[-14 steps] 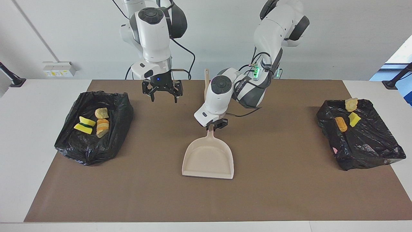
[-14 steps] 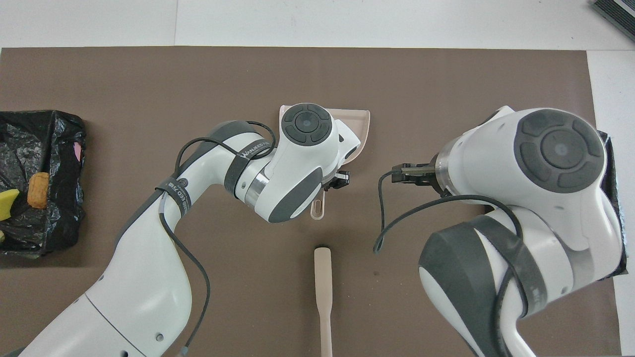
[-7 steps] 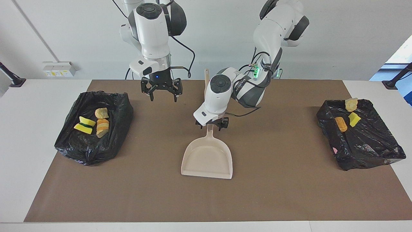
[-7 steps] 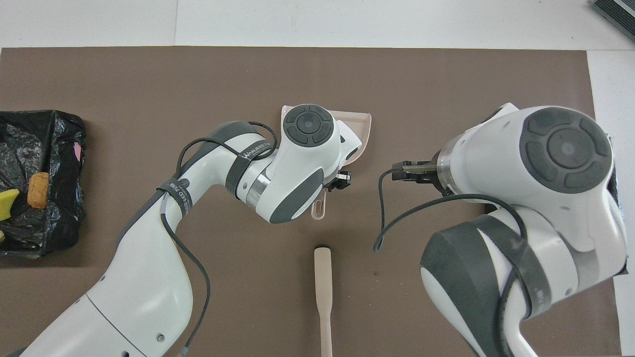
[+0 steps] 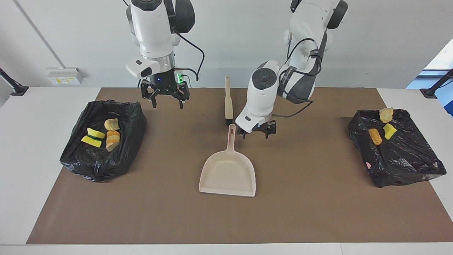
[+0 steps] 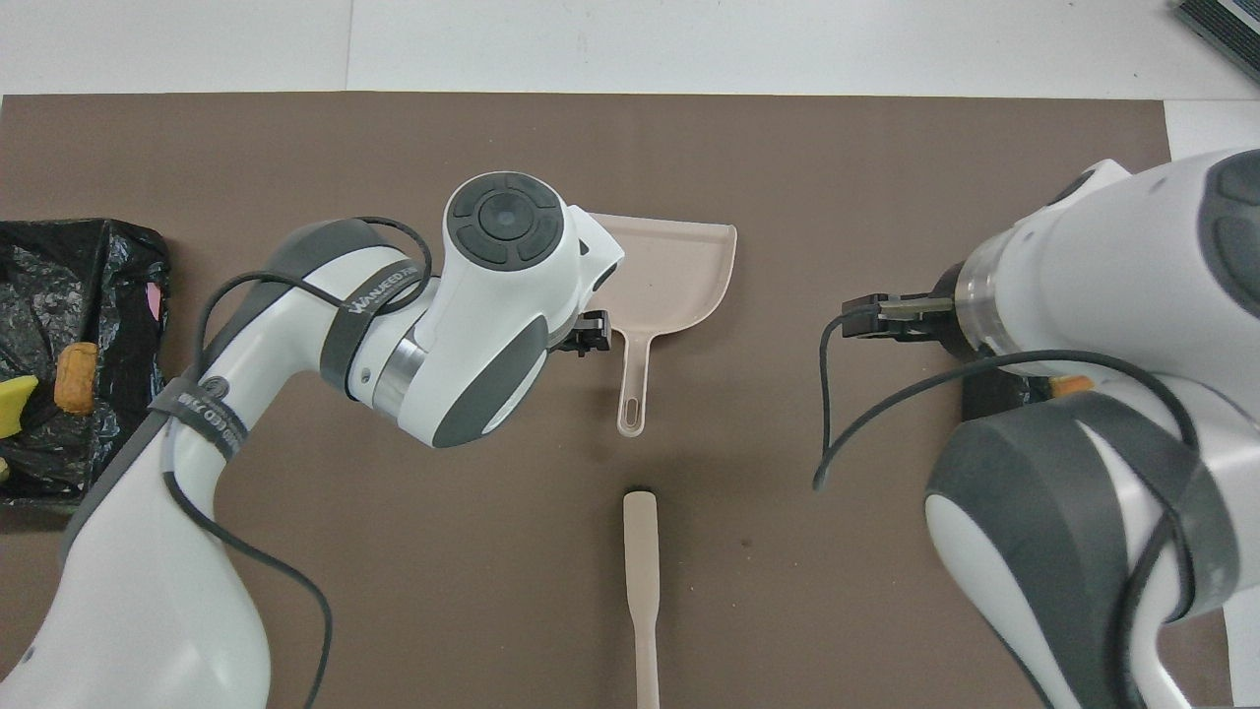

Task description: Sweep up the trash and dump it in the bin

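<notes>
**Tools down, trash already binned**

The trash [image 5: 101, 135] lies in two black bags [image 5: 400, 159] at the table's ends. The emptied dustpan [image 5: 228, 173] lies flat mid-table, the brush [image 5: 228, 99] nearer the robots. Left gripper [image 5: 256, 131], fingers spread, hovers beside the dustpan's handle; right gripper [image 5: 164, 96], also spread, waits aloft.

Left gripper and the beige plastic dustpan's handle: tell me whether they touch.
Apart. The facing view shows brown mat between the open left gripper and the dustpan handle.
</notes>
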`<state>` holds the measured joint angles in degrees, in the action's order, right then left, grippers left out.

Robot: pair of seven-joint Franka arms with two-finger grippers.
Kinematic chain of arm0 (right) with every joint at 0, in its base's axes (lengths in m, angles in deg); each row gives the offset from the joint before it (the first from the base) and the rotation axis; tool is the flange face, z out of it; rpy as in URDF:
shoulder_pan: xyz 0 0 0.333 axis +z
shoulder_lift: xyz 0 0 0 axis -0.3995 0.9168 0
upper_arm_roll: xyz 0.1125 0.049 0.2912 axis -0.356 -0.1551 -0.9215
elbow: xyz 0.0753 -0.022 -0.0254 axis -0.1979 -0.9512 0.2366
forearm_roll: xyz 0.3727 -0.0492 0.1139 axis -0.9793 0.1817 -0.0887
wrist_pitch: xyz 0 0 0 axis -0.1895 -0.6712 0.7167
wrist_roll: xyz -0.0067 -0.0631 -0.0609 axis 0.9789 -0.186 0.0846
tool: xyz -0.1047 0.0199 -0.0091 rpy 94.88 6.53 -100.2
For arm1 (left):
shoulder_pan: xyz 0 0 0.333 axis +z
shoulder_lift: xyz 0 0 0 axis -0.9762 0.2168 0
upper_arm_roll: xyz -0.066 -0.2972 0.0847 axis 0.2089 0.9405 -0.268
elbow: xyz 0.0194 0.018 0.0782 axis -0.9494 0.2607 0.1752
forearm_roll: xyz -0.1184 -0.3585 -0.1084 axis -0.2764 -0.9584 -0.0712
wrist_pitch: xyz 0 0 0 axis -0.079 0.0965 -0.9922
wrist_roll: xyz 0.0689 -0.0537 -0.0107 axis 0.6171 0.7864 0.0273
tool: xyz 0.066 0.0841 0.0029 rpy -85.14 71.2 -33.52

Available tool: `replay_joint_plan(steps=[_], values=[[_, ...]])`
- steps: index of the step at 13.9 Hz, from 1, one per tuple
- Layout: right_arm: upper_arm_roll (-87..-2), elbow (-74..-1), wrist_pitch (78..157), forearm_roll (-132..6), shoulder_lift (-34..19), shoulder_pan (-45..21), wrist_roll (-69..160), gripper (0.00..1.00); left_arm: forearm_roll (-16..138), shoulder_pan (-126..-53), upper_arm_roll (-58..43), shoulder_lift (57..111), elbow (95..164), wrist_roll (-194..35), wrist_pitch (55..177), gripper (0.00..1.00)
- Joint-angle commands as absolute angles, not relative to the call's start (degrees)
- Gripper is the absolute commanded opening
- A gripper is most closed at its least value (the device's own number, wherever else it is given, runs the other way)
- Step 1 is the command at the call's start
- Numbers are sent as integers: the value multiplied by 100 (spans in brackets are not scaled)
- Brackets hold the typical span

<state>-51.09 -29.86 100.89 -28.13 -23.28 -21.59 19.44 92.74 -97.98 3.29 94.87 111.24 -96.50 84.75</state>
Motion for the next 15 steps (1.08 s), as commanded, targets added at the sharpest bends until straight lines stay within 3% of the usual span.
replay_joint_plan(steps=[1, 5, 9, 15], values=[[-4589, -2628, 9625, -2849, -2320, -1933, 2453, 100, 9273, -9744, -176, 8301, 12301, -8909, 8543, 100], [-4106, -2241, 9054, -2867, -2329, -1941, 2884, 100, 9088, -9374, -737, 7254, 12673, -7678, 7851, 100], [-3850, -1916, 8517, -2858, -2347, -2055, 3376, 100, 9088, -9348, -1283, 6743, 12481, -6931, 7523, 100], [-3657, -2266, 8428, -3245, -2716, -2293, 3482, 100, 8745, -8426, -1198, 7391, 10242, -5953, 5680, 100]])
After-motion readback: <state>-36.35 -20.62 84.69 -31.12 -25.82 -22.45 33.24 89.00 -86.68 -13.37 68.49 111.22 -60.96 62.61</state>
